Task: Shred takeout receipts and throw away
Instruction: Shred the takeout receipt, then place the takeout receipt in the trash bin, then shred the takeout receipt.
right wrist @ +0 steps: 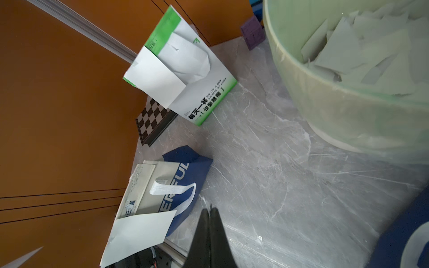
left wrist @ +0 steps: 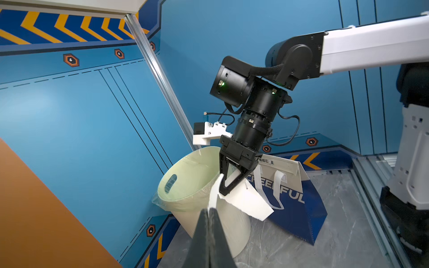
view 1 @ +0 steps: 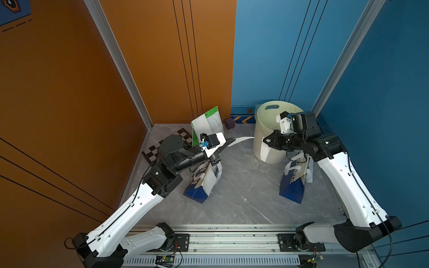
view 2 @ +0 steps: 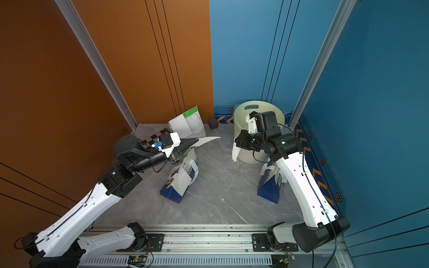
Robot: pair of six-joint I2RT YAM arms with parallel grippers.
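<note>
Now — left hand [left wrist: 209, 212] clamped tight on a narrow white receipt strip [left wrist: 214, 194], held in the air above the table [view 1: 243, 185]. Right hand [left wrist: 224, 191] pinches a wider torn receipt piece [left wrist: 246, 201] just outside the cream bin [view 1: 277, 156]; paper scraps [right wrist: 343, 46] lie inside it. A whole receipt [right wrist: 154, 77] sits on the green-and-white bag [right wrist: 209, 92] — a second whole receipt [right wrist: 139, 234] on the blue-and-white bag [right wrist: 185, 167] by the left arm.

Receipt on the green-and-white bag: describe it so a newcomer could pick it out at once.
Start at the orange wall; the green-and-white bag stands at its foot beside the checkerboard. The receipt is the plain white slip across the bag's face by its green band. Unlike the slip on the blue-and-white bag, it sits on the only green bag.
</note>
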